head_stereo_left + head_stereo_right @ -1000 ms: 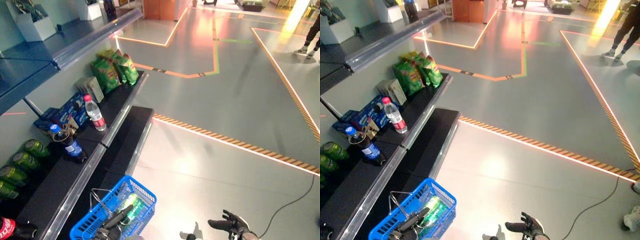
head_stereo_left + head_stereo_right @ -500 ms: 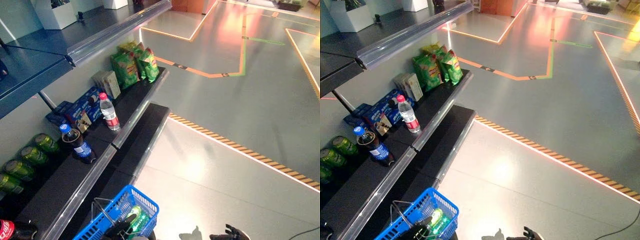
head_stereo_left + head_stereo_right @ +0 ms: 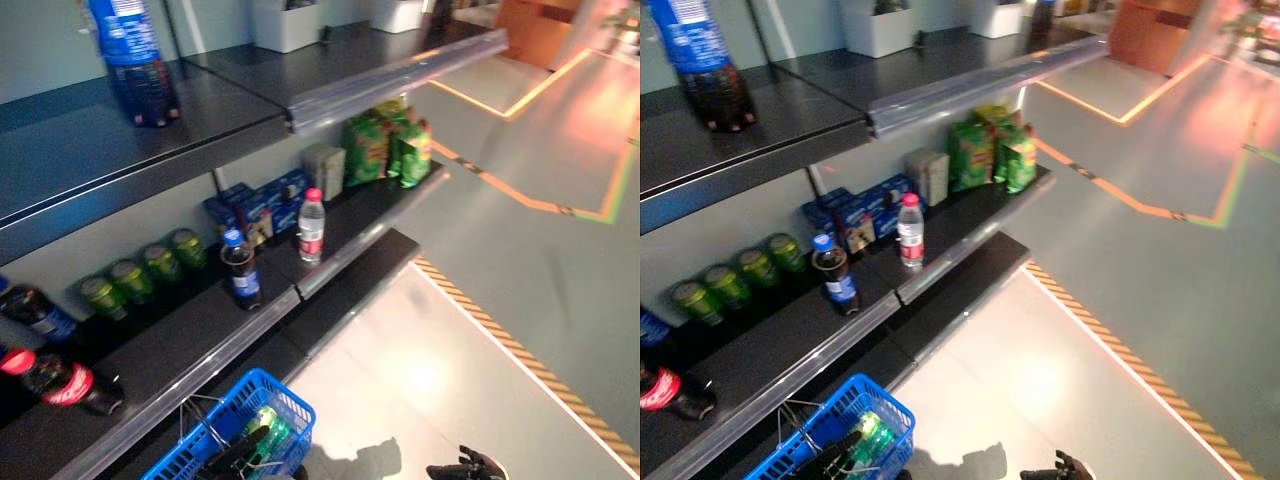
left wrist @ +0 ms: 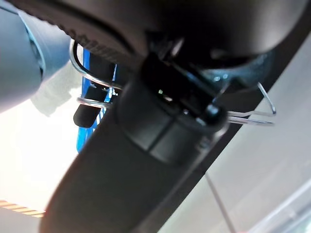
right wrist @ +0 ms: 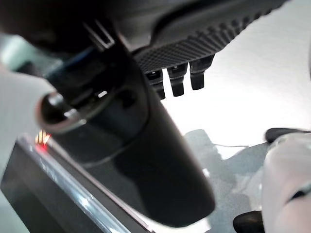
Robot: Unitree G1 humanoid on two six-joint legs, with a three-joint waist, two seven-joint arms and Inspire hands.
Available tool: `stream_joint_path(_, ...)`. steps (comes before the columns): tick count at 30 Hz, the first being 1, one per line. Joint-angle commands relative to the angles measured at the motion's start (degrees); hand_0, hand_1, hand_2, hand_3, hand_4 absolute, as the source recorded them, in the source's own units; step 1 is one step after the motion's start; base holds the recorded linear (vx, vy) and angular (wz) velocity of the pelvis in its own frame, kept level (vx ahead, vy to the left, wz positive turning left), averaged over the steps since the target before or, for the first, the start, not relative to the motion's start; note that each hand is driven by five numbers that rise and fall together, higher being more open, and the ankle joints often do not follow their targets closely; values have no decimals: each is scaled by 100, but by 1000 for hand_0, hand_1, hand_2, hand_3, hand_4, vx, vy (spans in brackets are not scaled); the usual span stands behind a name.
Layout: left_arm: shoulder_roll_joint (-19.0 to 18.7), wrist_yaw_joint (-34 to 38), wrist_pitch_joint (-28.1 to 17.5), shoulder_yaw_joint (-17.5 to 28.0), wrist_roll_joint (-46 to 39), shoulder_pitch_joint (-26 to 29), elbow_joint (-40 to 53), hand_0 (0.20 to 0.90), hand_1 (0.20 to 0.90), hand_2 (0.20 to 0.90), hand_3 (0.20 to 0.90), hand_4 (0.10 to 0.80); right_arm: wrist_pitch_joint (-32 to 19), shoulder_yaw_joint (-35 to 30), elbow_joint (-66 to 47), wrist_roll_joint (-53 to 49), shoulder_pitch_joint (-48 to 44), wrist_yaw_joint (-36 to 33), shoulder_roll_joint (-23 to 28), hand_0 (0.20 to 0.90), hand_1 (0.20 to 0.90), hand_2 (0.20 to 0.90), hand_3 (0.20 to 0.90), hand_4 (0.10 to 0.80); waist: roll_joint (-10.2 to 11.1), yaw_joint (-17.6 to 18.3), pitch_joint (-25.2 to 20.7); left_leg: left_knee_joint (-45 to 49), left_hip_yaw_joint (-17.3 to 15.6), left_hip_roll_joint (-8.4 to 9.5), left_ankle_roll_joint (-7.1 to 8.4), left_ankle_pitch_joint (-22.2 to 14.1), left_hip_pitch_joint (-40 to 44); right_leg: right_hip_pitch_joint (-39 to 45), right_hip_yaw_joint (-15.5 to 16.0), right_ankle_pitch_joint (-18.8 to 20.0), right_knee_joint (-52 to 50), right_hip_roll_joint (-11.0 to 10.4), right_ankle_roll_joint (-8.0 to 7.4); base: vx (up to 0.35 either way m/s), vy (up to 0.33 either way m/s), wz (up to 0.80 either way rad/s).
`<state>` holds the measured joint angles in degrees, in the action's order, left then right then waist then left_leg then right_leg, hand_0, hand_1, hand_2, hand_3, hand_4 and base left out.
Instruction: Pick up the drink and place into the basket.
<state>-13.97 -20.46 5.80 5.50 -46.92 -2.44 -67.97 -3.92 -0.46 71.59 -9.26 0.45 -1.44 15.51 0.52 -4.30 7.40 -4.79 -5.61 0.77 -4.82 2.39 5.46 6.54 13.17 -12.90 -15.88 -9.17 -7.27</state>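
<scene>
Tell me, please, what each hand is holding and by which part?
The left hand holds the blue basket by its wire handle; the right hand holds nothing.

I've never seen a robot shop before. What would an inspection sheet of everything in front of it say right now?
Surface: black store shelves, one tier above another, beside a grey floor.
Job's things: blue plastic basket with a green bottle inside, wire handles raised. Drinks on the shelves: clear water bottle with red cap, dark cola bottle with blue label, green cans.
Clutter: green snack bags, blue boxes.
Hands: left hand shut on the basket's handle; right hand low at the view's edge, holding nothing, fingers unclear.
Cables: nothing seen.
Surroundings: orange floor lines, striped tape.
</scene>
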Motion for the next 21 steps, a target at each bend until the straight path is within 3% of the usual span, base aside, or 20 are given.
stream_joint_path(1, -179, -411, -520, -49, -362, 446, 716, 300, 300, 300, 200, 100, -344, -304, 17, -269, -101, -130, 259, 900, 900, 900, 900, 800, -34, -93, -386, 726, -532, 312, 238, -352, -419, -453, -643, 1889, 722, -374, -28, 186, -246, 140)
stream_joint_path(2, -185, -514, -548, -83, -314, 453, 658, 300, 300, 300, 200, 100, -368, -315, 2, -325, -103, -126, 268, 900, 900, 900, 900, 800, -28, -12, -351, 742, -312, 335, 250, -442, -369, -639, -920, 2121, 917, -476, -71, 163, -221, 136)
stream_joint_path(6, -225, -668, -733, -159, -506, 497, 488, 300, 300, 300, 200, 100, -403, -264, -2, -356, -245, -29, 301, 900, 900, 900, 900, 800, 14, 87, -274, 891, 304, 363, 291, -756, -235, -1029, -1336, 2471, 1252, -593, -157, 181, -255, 118)
stream_joint_path(7, -238, -705, -751, -150, -506, 505, 458, 300, 300, 300, 200, 100, -367, -231, 5, -298, -291, 22, 304, 900, 900, 900, 900, 800, 20, 77, -259, 963, 408, 352, 298, -813, -233, -1022, -1365, 2395, 1256, -551, -158, 221, -308, 129)
stream_joint_path(9, -260, -816, -767, -152, -439, 543, 354, 300, 300, 300, 200, 100, -368, -114, 78, -318, -406, 61, 300, 900, 900, 900, 900, 800, 79, 55, -251, 1362, 779, 377, 294, -975, -344, -842, -1582, 1917, 1209, -253, -143, 213, -327, 142)
stream_joint_path(12, -231, -758, -760, 4, -529, 520, 334, 300, 300, 300, 200, 100, -326, 38, 12, -191, -450, 68, 280, 900, 900, 900, 900, 800, 147, -64, -301, 1581, 898, 341, 406, -1065, -362, -630, -1372, 1676, 1213, -170, -66, 174, -323, 121)
stream_joint_path(17, -215, -778, -615, 78, -459, 444, 463, 300, 300, 300, 200, 100, -176, 152, -140, -92, -403, 52, 282, 900, 900, 900, 900, 800, 216, -198, -389, 1690, 693, 121, 575, -1026, -418, -297, -852, 1520, 1411, -56, 113, 98, -205, 73)
stream_joint_path(20, -197, -673, -481, 56, -361, 448, 573, 300, 300, 300, 200, 100, -159, 141, -152, -153, -338, -70, 259, 900, 900, 900, 900, 800, 161, -137, -417, 1381, 169, -152, 698, -818, -314, -180, -406, 1523, 1561, -45, 139, 36, -116, 60)
stream_joint_path(21, -157, -662, -437, 19, -226, 477, 590, 300, 300, 300, 200, 100, -172, 86, -113, -186, -279, -123, 254, 900, 900, 900, 900, 800, 111, -60, -433, 1099, -333, -414, 817, -584, -243, -96, -105, 1521, 1667, -14, 136, 23, -76, 81)
